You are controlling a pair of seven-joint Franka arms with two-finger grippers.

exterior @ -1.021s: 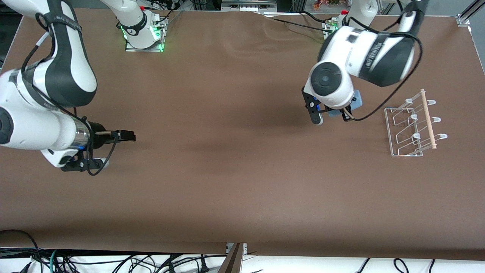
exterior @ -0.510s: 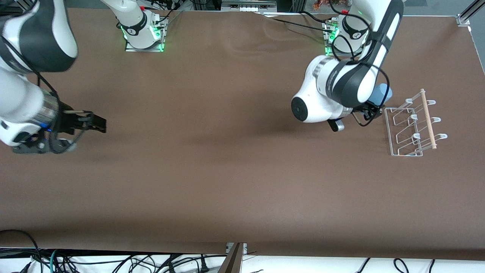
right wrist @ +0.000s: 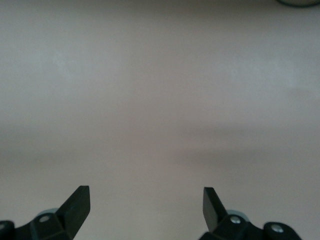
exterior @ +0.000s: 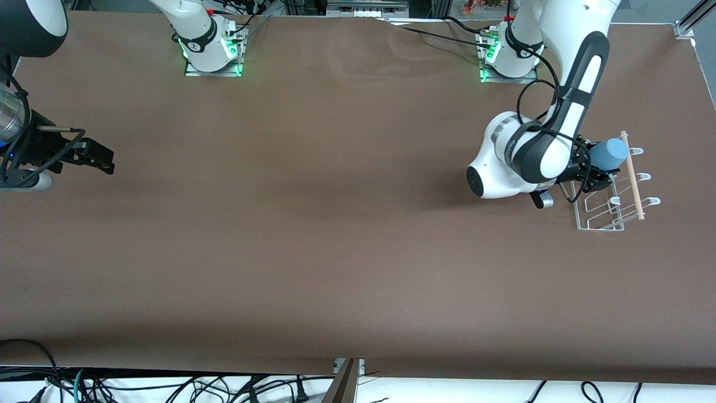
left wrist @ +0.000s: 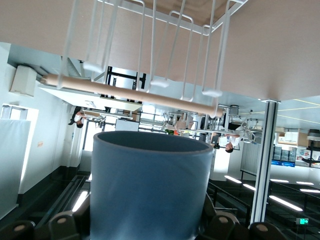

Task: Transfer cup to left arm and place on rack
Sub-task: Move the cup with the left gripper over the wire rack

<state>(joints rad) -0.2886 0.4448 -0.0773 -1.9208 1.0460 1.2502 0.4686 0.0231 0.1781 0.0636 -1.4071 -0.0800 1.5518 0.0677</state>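
My left gripper [exterior: 594, 168] is shut on the light-blue cup [exterior: 608, 152] and holds it upside down, its open end facing down toward the white wire rack [exterior: 609, 193]. The cup is over the rack's end nearest the left arm's base. In the left wrist view the cup [left wrist: 150, 185] fills the space between the jaws, with the rack's loops [left wrist: 150, 55] and dowel [left wrist: 135, 95] just past it. My right gripper [exterior: 99, 158] is open and empty, high over the table at the right arm's end; its fingertips [right wrist: 80, 200] show bare table between them.
The brown table [exterior: 335, 224] carries only the rack. The arm bases [exterior: 212, 45] stand along the edge farthest from the front camera. Cables hang along the table edge nearest the front camera.
My left arm has swung the cup toward the rack and now holds it over the rack. My right gripper has drawn back toward the right arm's end of the table.
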